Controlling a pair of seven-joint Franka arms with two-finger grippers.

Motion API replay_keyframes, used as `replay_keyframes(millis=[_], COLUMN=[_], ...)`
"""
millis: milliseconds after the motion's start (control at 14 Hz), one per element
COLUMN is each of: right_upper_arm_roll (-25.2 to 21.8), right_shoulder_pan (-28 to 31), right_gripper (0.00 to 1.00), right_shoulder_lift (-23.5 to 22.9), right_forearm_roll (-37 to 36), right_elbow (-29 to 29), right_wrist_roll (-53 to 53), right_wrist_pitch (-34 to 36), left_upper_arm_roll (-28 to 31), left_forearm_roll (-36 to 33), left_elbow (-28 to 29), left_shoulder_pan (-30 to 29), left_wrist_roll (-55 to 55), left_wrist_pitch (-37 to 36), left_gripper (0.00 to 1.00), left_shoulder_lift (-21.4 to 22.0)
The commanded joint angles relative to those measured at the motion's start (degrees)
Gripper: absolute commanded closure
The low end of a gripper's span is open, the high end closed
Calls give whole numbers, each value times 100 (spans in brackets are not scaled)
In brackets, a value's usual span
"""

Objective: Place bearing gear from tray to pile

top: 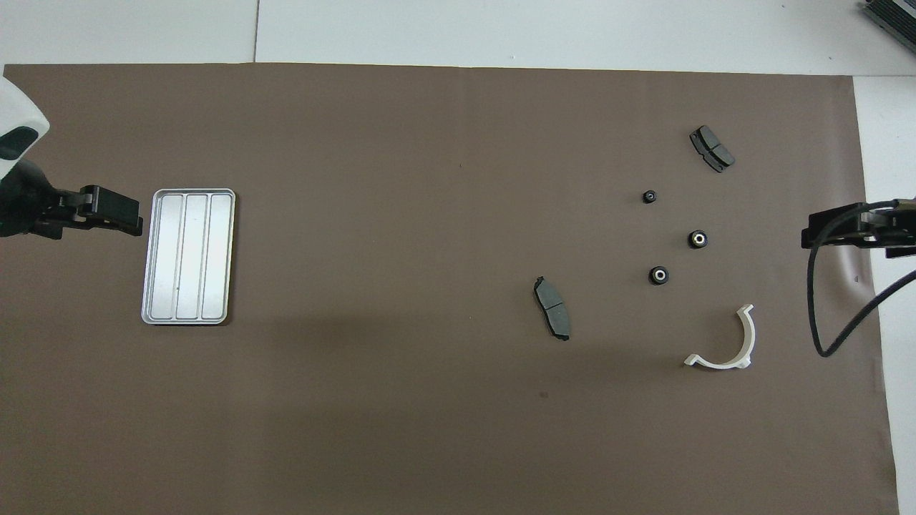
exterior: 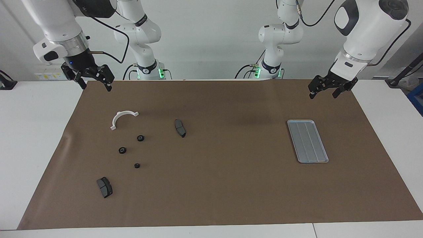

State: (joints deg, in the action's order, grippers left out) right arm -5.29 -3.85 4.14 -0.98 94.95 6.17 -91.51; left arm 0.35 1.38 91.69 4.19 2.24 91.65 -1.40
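I see the tray (exterior: 307, 141) lying flat on the brown mat (exterior: 224, 185) toward the left arm's end of the table, with nothing in it. My left gripper (exterior: 325, 90) hangs over the mat's edge near the tray, jaws spread wide, holding nothing. Three bearing gears (exterior: 122, 150) lie on the mat toward the right arm's end, well apart from the tray. My right gripper (exterior: 95, 82) hangs over the mat's edge there, also wide and holding nothing.
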Motion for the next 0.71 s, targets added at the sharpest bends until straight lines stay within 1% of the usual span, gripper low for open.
replay_keyframes(millis=[0, 286, 643], right_upper_arm_roll=[-42, 28, -15], right_shoulder_pan=[-116, -98, -81], right_gripper=[0, 0, 0], right_shoulder_lift=[52, 16, 51], right_forearm_roll=[-68, 10, 2], right_elbow=[-151, -284, -223], right_wrist_roll=[-64, -46, -82], right_wrist_pitch=[361, 538, 450], left_upper_arm_roll=[9, 9, 9], left_forearm_roll=[-85, -77, -85], left_elbow=[218, 218, 218], left_shoulder_pan=[-6, -6, -6], left_wrist_roll=[-13, -13, -13], left_wrist_pitch=[82, 82, 82], left_gripper=[0, 0, 0], left_shoulder_lift=[184, 184, 184])
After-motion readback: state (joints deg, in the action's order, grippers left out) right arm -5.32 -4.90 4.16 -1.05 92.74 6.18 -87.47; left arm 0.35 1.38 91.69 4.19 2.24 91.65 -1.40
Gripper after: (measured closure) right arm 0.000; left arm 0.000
